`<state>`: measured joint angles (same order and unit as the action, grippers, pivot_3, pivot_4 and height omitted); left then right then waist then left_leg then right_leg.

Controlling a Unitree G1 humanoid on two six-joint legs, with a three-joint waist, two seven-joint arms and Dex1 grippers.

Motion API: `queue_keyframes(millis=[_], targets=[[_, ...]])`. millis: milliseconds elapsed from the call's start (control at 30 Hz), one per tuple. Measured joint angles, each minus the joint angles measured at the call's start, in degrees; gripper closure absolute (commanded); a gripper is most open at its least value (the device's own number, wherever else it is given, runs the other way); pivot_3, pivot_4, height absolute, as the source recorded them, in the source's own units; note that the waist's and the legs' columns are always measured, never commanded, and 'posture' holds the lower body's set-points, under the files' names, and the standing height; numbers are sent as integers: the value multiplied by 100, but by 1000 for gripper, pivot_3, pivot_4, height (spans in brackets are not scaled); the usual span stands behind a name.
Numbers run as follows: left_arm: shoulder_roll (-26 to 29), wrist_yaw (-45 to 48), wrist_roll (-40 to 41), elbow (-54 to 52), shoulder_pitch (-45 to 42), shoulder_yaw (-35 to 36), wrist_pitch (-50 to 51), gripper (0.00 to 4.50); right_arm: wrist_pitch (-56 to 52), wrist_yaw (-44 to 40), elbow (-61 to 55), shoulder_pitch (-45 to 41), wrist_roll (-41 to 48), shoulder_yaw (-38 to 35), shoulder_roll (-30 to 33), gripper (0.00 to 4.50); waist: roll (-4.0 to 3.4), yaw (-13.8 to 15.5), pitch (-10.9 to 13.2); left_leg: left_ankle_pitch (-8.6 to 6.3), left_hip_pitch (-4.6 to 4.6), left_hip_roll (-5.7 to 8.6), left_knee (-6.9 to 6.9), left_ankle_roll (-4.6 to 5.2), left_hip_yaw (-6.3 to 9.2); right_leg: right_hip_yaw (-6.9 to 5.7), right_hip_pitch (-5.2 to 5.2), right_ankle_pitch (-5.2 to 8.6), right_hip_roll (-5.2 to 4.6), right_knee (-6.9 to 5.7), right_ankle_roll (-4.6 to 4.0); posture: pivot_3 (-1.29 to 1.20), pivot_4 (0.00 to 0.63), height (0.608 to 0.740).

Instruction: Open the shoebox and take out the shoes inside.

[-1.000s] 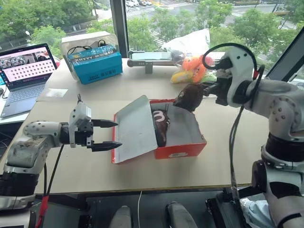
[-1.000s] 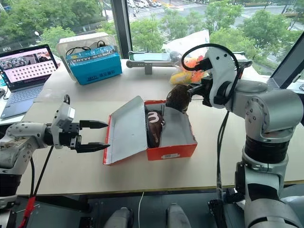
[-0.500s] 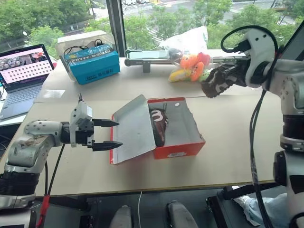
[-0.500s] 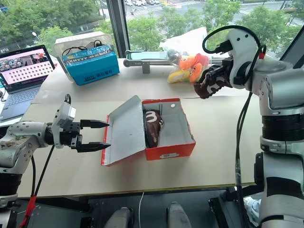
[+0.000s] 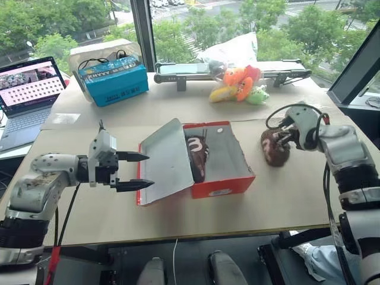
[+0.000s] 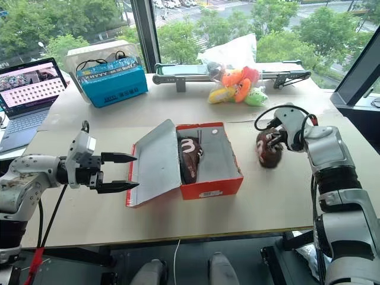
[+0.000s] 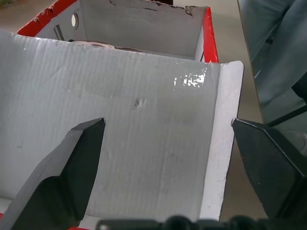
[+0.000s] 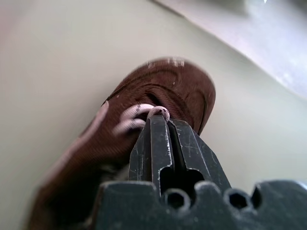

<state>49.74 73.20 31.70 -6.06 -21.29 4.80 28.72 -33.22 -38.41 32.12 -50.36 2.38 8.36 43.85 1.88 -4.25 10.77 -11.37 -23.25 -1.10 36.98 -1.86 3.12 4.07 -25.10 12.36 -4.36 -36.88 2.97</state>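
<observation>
Window wall with green treetops beyond, and a broad tan tabletop (image 5: 178, 107) in front of it; laptop (image 5: 28, 89) at the far left, teal-blue box (image 5: 114, 85) behind, orange, yellow and green plush toys (image 5: 238, 84) at the back.

From the head views: red shoebox (image 5: 221, 189) lying mid-table, hinged lid (image 5: 163, 160) thrown back to the left with its pale inside facing up. One dark brown shoe (image 5: 198, 155) still in the box, against the lid side. Second shoe (image 5: 275, 147) now down on the table to the right of the box, well apart from it; a second ago hanging over the box's far right corner, half a second ago carried high out to the right. Right gripper (image 6: 274, 138) lowered with it, pinched tight on the shoe's top. Left gripper (image 5: 132, 171) unmoved just beside the lid's outer edge, jaws spread, holding nothing.

From the left wrist view: lid's grey inner face (image 7: 120, 143) between the two spread black fingers (image 7: 67, 167), red box wall behind.

From the right wrist view: fingers (image 8: 165, 143) closed together on the lacing of the brown shoe (image 8: 158, 110), sole resting on the tan surface.

Meaning for the task, as a judgement: first shoe effectively delivered, release still to come; half the pair left inside, so roughly midway. Likely next: letting go, then reaching back into the box.
</observation>
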Motion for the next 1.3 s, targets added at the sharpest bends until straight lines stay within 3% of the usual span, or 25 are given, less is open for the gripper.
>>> queue_keyframes(millis=[233,267,467,567,833,900,967,1100,1300], targets=[[-7,-5,-2,-46,-14,-1,0,0,-79,212,58,-79,7,-291,-90,4416,0,9,0,0,-1,-1,-1,0,3,-1,-1,1,2,0,0,0,150,706],[-14,-6,-3,-46,-24,-2,0,0,-69,245,108,-106,8,-340,-100,3862,0,16,0,0,-1,0,-1,0,3,-1,-1,1,2,0,0,0,150,706],[-70,-7,-5,-44,-79,-11,0,0,-285,102,-364,-47,117,-619,-115,2006,0,10,0,0,-1,-1,-1,0,3,-1,-2,1,3,-2,0,0,150,706],[-72,-5,-6,-40,-95,-15,0,0,-490,-36,-762,23,109,-614,22,2006,0,25,0,0,-2,0,-1,0,4,-1,-2,1,2,-2,0,0,150,706],[-69,-7,-8,-3,-112,-24,-1,0,-1533,-1233,-3538,842,529,-670,1516,2006,-6,82,4,0,-4,0,0,0,4,-3,-1,4,-1,1,5,0,150,706],[-69,-3,-9,9,-112,-22,-1,0,-1807,-1459,-3941,955,767,-704,1645,2006,-6,66,4,0,-1,1,3,0,0,-1,0,4,-2,1,5,0,150,706],[-68,-2,-9,21,-114,-23,-1,0,-2143,-1592,-4379,823,1180,-736,1368,2006,-6,-2,4,0,6,-4,4,0,-3,2,2,2,2,-5,3,0,150,706],[-97,0,-8,16,-238,-119,-1,0,-3403,-1092,-4865,-227,2217,-968,-600,2006,-4,-135,4,0,13,-25,2,0,11,4,1,-4,34,-23,-7,0,150,706],[-110,-4,-9,40,-249,-138,0,0,-4124,-113,-4105,-227,2339,-939,-1642,2006,4,108,-1,0,-21,-31,7,0,13,-9,-16,-31,33,-8,-57,0,150,706]])
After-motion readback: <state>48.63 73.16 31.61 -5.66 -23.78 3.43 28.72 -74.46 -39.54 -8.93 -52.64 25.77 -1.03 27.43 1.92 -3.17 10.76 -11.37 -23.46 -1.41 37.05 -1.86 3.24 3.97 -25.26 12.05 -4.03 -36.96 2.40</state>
